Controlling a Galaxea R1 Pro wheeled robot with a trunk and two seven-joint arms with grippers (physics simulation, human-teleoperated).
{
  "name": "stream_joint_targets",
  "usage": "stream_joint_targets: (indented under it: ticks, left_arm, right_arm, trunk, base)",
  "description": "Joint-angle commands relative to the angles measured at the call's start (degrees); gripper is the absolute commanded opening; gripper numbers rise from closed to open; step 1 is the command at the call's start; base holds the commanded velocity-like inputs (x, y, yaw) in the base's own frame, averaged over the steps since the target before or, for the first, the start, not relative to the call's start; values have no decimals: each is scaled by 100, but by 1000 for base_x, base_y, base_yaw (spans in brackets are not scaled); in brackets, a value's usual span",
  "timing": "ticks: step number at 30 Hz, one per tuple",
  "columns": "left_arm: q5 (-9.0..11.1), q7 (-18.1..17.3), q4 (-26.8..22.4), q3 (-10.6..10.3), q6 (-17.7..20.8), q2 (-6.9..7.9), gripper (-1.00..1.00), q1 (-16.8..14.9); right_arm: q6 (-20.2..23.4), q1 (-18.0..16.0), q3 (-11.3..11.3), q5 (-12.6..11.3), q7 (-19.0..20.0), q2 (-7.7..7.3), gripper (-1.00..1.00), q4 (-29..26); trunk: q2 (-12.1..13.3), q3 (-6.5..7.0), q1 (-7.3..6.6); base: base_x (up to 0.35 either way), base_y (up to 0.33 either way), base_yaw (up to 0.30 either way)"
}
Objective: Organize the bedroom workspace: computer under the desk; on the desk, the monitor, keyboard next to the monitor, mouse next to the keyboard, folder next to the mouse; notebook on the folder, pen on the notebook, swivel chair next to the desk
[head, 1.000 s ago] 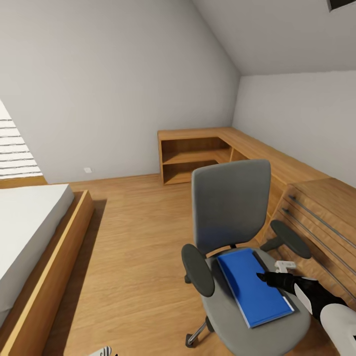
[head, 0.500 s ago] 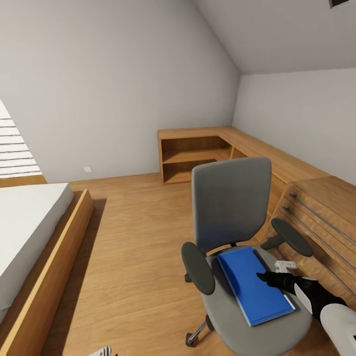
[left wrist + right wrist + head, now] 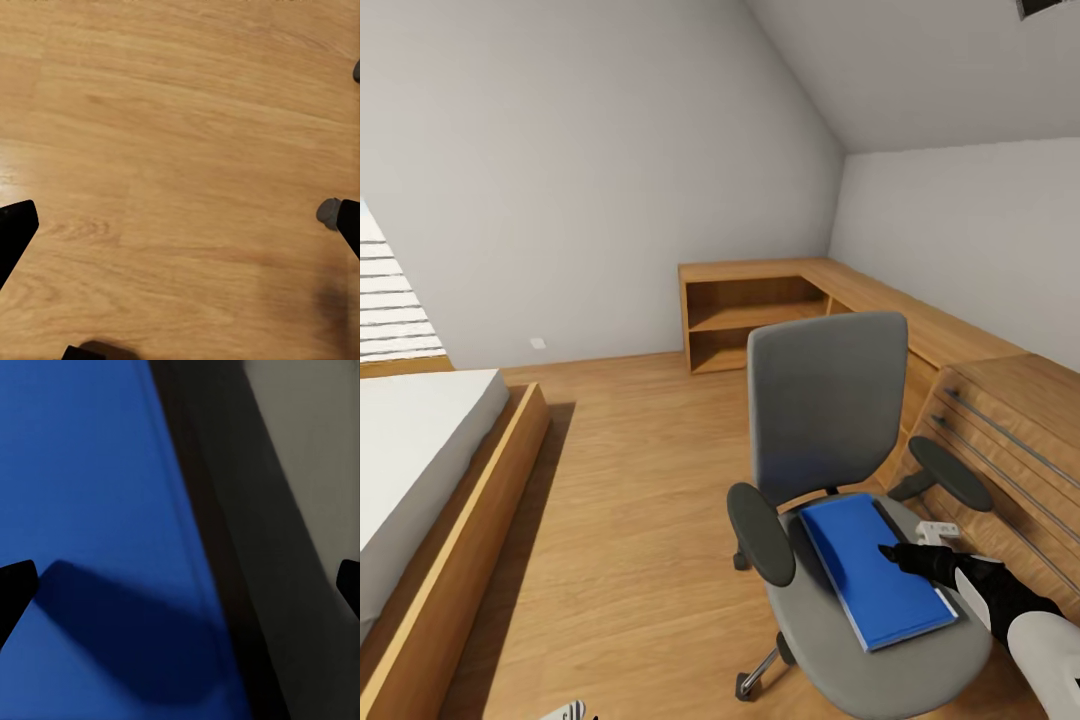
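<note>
Right gripper [image 3: 897, 556] is hovering over the blue folder [image 3: 875, 570], jaws spread wide, gripping nothing. Folder is lying flat on the swivel chair [image 3: 830, 420] seat, no readable label. Left gripper [image 3: 180, 232] is hanging open over the wood floor [image 3: 180, 135].

One swivel chair [image 3: 840, 470], one folder [image 3: 870, 570], one bed [image 3: 420, 480], two grippers.

Head view high over swivel chair [image 3: 840, 480]; right wrist close above its folder [image 3: 90, 510]; left wrist floorward.
</note>
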Motion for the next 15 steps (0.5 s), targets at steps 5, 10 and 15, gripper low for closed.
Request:
stream_joint_targets:
  ticks: [5,10,15]
  left_arm:
    - [56,-27,-9,18,19,-5,100,0]
    - [56,-27,-9,21,19,-5,100,0]
    - [56,-31,26,21,14,-5,100,0]
  right_arm:
    - [39,2,-10,72,27,3,100,153]
    - [39,4,-10,72,27,5,100,153]
    - [39,3,-10,72,20,8,100,153]
  trunk:
    - [-3,-5,94]
    - [-3,-5,94]
    - [-3,-5,94]
  base:
    - [0,0,0]
    - [0,0,0]
    - [0,0,0]
